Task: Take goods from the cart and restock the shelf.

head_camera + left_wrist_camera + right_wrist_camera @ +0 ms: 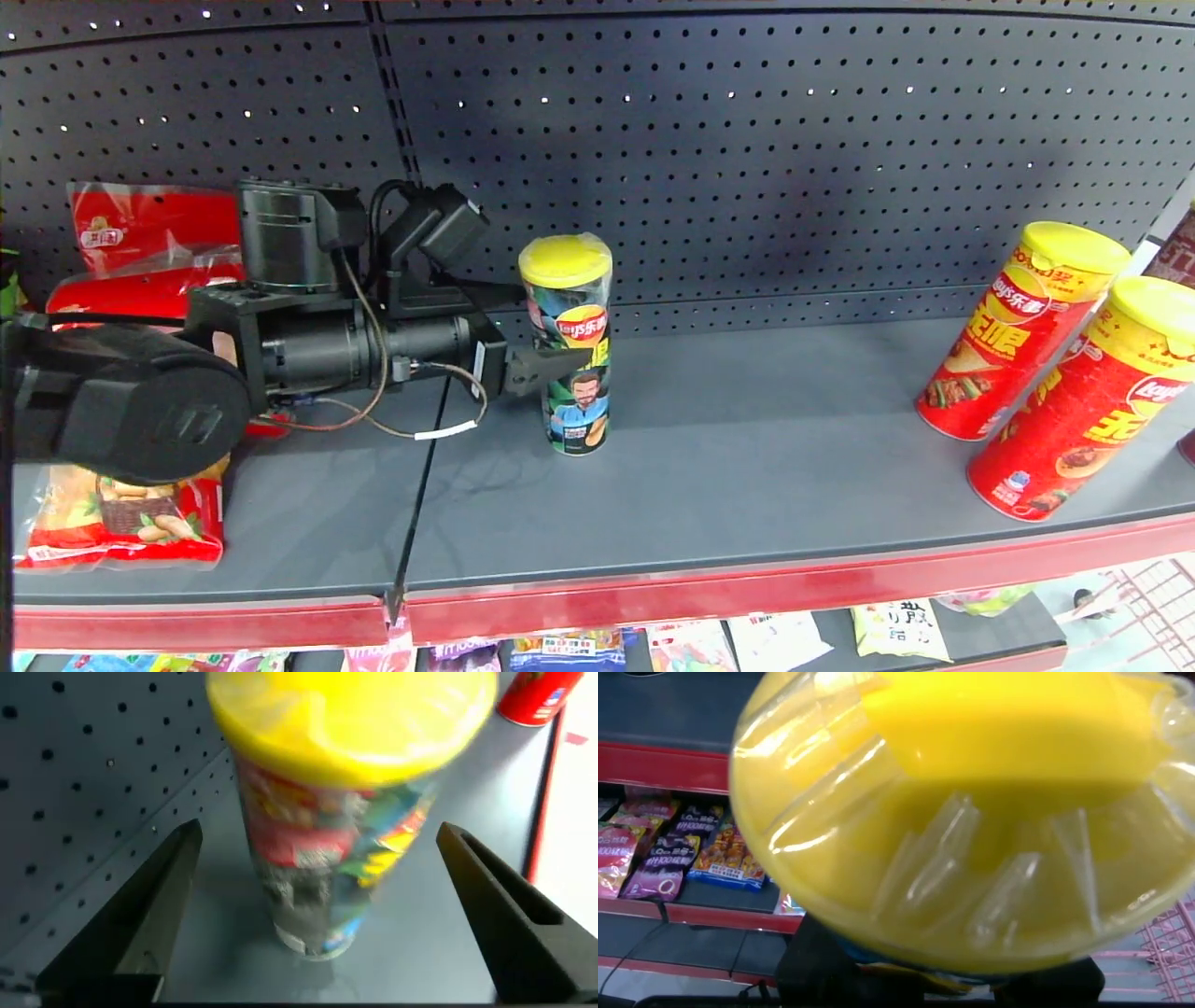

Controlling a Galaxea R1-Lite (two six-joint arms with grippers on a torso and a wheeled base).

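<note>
A grey shelf (747,448) with a red front lip, backed by a perforated panel (794,140), carries a green-printed chip can (567,345) standing upright under a yellow lid near its middle. At the right end, well apart, a rear red can (1018,331) and a front red can (1088,401) stand close together. Red snack bags (121,537) lie at the left end.

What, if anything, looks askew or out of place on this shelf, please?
The rear red can and front red can at the right end of the shelf seem to lean right, though the camera angle may exaggerate that. The green can, inside the open left tool, stands upright. Nothing looks spilled.
</note>
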